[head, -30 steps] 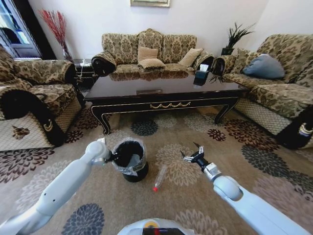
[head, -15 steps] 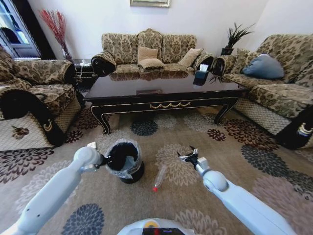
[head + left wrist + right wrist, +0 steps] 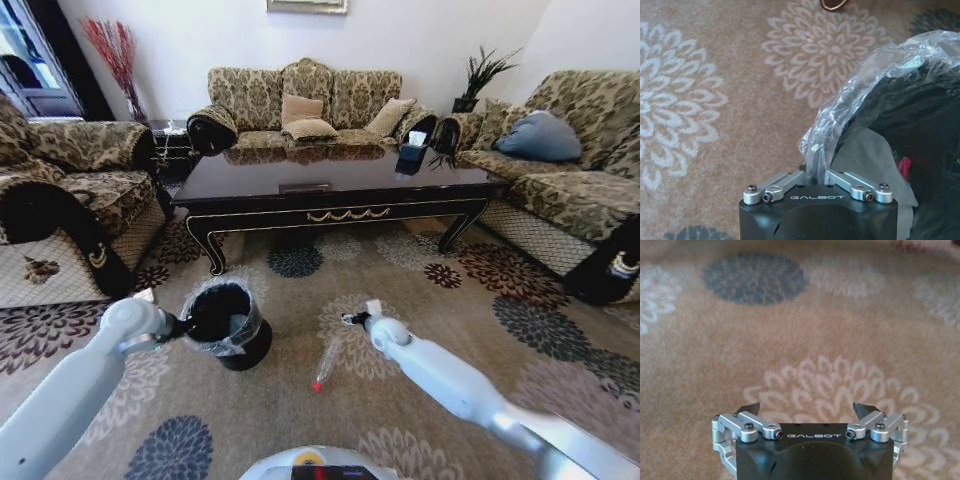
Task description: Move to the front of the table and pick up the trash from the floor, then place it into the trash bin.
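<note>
fingers of left gripper (image 3: 816, 176) clenched on trash bin (image 3: 226, 322) liner rim, left on the carpet (image 3: 420, 290); right gripper (image 3: 806, 409) spread wide, hovering just right of bottle (image 3: 326, 364), near table (image 3: 330, 195).

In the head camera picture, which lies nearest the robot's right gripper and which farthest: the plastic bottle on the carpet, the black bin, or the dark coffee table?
Measured from the right gripper, over the carpet:
1. Plastic bottle: just below it in the head view, on the floor toward the robot.
2. Trash bin: off to its left, gripped at the rim by the left gripper.
3. Coffee table: beyond it, toward the sofa.
</note>
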Robot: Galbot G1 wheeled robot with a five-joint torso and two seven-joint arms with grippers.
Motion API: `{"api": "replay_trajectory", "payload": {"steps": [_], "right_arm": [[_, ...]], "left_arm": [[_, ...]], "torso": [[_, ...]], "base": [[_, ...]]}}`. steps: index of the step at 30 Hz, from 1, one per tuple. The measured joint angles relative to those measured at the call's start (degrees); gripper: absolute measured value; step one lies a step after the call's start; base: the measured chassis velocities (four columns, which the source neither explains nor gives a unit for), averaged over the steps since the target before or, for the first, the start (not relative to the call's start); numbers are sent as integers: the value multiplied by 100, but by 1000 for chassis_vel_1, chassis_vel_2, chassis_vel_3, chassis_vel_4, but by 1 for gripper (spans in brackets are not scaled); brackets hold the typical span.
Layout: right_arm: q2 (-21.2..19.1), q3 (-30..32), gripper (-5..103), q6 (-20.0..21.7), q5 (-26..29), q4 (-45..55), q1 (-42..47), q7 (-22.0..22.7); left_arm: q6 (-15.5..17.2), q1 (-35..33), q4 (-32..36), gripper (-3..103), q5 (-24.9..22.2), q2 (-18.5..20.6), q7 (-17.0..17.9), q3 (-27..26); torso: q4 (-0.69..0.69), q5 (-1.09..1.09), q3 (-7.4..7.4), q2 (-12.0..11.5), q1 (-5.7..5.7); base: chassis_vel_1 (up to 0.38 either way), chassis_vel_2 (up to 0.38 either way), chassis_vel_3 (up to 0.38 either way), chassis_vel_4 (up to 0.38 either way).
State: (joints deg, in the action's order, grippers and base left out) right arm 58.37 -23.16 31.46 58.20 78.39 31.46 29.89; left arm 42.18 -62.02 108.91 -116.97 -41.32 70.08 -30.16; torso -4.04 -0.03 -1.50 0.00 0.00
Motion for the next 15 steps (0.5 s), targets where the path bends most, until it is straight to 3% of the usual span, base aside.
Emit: {"api": "replay_trajectory", "payload": {"steps": [2, 6, 7, 10, 11, 13, 15], "right_arm": [[148, -53, 100, 82, 51, -140, -66, 97], [956, -122, 100, 389, 142, -786, -208, 526], [956, -122, 100, 389, 142, -786, -208, 526], [1450, -32, 100, 674, 319, -1106, -197, 1266], [1450, -32, 100, 674, 319, -1106, -197, 1266], [1645, 48, 100, 859, 520, -1246, -187, 1862], [1690, 72, 100, 896, 569, -1289, -187, 2005]], "left_arm": [[0, -25, 1, 0, -17, 1, 0, -59], [-3, -30, -4, 0, -127, 77, -9, -192], [-3, -30, -4, 0, -127, 77, -9, -192], [-4, 34, -30, 0, -162, 125, -8, -176], [-4, 34, -30, 0, -162, 125, -8, -176], [-6, 97, -66, 0, -162, 112, -8, -103], [-6, 113, -75, 0, -161, 101, -8, -80]], "torso": [[0, 1, 0, 0, 0], [0, 3, 0, 0, 0], [0, 3, 0, 0, 0], [1, 2, 0, 0, 0], [1, 2, 0, 0, 0], [-2, 2, 1, 0, 0], [-2, 2, 1, 0, 0]], "base": [[0, 0, 0, 0], [0, 0, 0, 0], [0, 0, 0, 0], [0, 0, 0, 0], [0, 0, 0, 0], [0, 0, 0, 0], [0, 0, 0, 0]]}}
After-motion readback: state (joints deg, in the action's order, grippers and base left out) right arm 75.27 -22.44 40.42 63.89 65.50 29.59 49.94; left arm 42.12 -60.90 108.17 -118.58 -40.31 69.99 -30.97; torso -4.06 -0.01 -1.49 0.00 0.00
